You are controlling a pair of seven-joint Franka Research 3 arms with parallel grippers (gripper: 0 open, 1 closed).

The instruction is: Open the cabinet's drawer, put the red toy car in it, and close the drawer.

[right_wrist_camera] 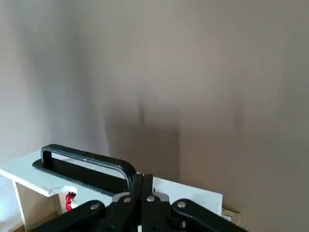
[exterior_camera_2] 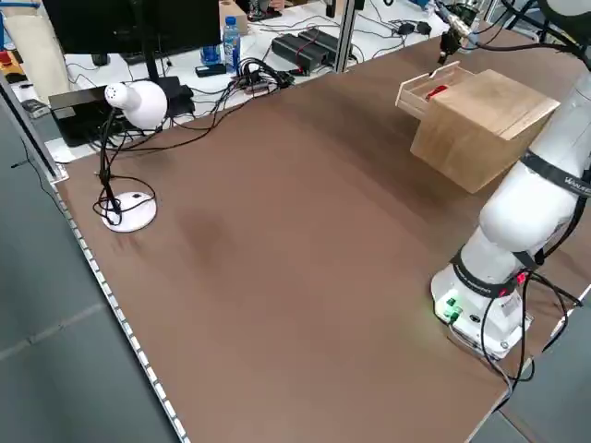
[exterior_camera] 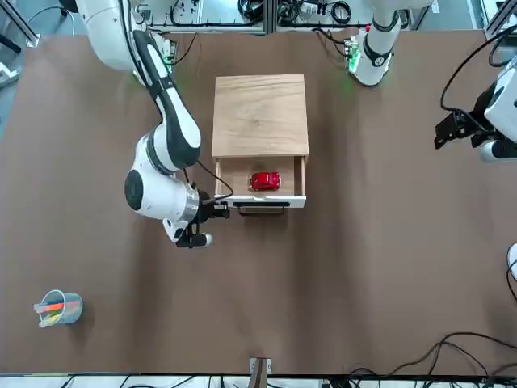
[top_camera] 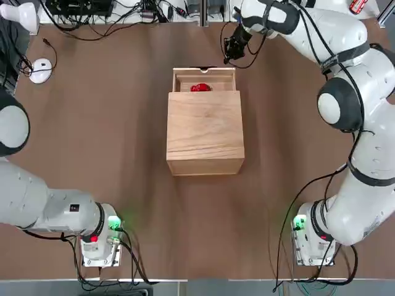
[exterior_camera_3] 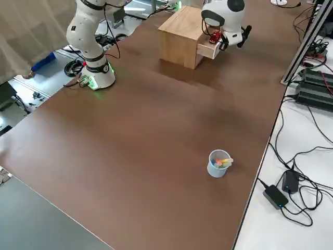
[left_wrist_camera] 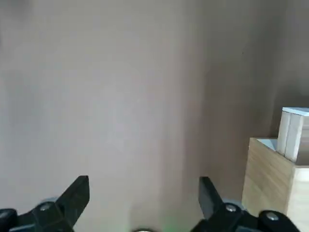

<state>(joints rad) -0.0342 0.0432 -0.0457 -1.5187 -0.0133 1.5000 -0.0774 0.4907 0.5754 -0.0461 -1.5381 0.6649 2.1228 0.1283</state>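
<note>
Nearest the front camera, your right arm's black two-finger gripper (exterior_camera: pixel 212 212), left of centre, is clenched beside the black handle (exterior_camera: pixel 262 208). Behind it, the glossy red toy car (exterior_camera: pixel 265 181) sits in the open light-wood drawer (exterior_camera: pixel 229 173), so you're at closing: push the front in squarely toward the pale-brown wooden cabinet (exterior_camera: pixel 260 115), upper middle. Your left gripper (left_wrist_camera: pixel 144 203), low in its wrist view, is spread wide and idle.

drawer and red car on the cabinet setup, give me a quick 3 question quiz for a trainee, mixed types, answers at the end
1. True or false: the drawer is fully closed.
2. Multiple choice: where is the red toy car?
a) on top of the cabinet
b) inside the drawer
c) in the cup of pens
3. Fill in the blank: the robot's ____ hand is at the drawer's black handle.

Key: 1 false; 2 b; 3 right
</note>
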